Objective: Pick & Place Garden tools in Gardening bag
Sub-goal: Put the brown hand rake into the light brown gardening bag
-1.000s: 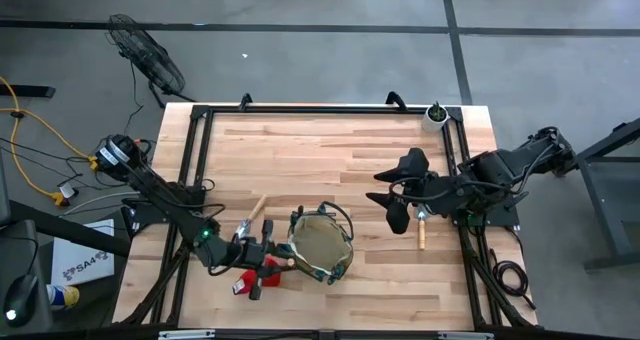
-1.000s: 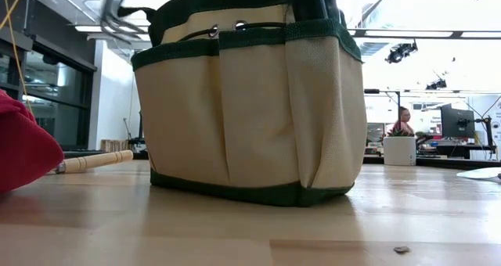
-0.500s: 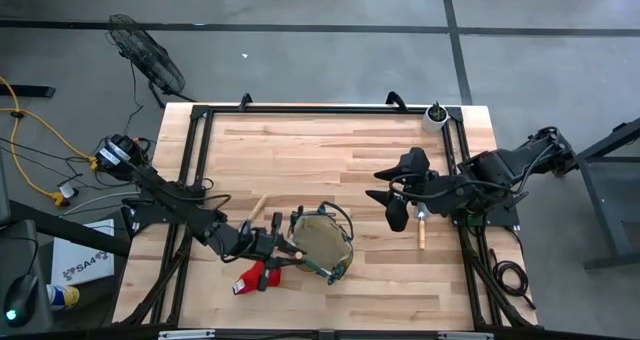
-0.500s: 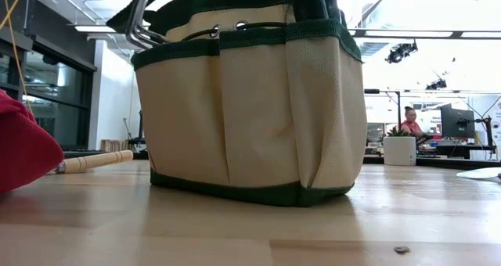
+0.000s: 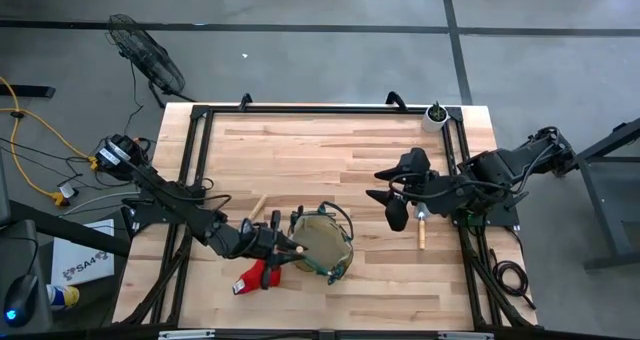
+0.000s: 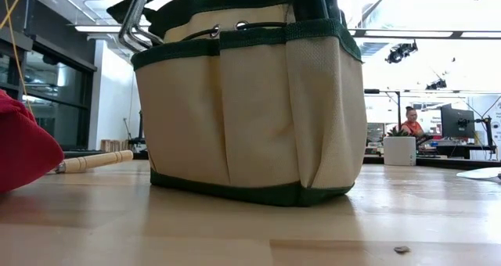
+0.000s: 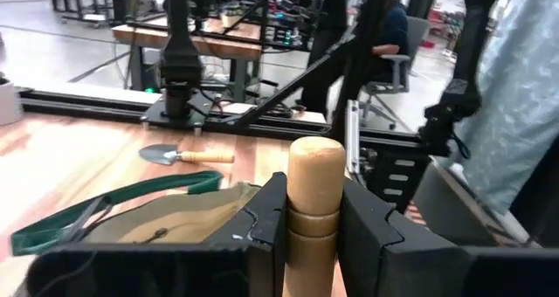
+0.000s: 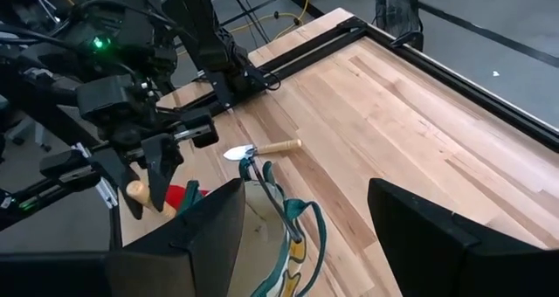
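Note:
The gardening bag [image 5: 322, 243], tan with green trim, stands open near the table's front middle; in the low view the gardening bag [image 6: 246, 109] fills the centre. My left gripper [image 5: 285, 248] is at its left rim, shut on the wooden-handled mini rake [image 7: 314, 170], whose metal tines [image 6: 131, 27] hang just above that rim. A red glove [image 5: 255, 275] lies left of the bag, with a trowel [image 5: 258, 208] behind it. A second trowel [image 5: 421, 230] lies beside my right gripper [image 5: 392, 210], which hovers open to the bag's right. My left gripper pinches the rake's wooden handle [image 7: 314, 214] between its two fingers [image 7: 371, 231], a little below the handle's rounded free end [image 7: 314, 153]. The fingers come level from the table's left and lie across the handle. The rake is lifted clear and upright, its tines below.
A small white pot with a plant [image 5: 435, 114] stands at the far right corner. The bag's green loop handles [image 8: 284, 211] stand up over its opening. Black frame rails [image 5: 200, 160] run along the table's sides. A person sits in the room beyond [image 6: 407, 121].
My left gripper has moved toward the table's right, up to the bag's left rim, and has rolled, staying shut on the rake. The rake has turned about; its tines show edge-on and lower, closer to the rim. The red glove still lies partly hidden.

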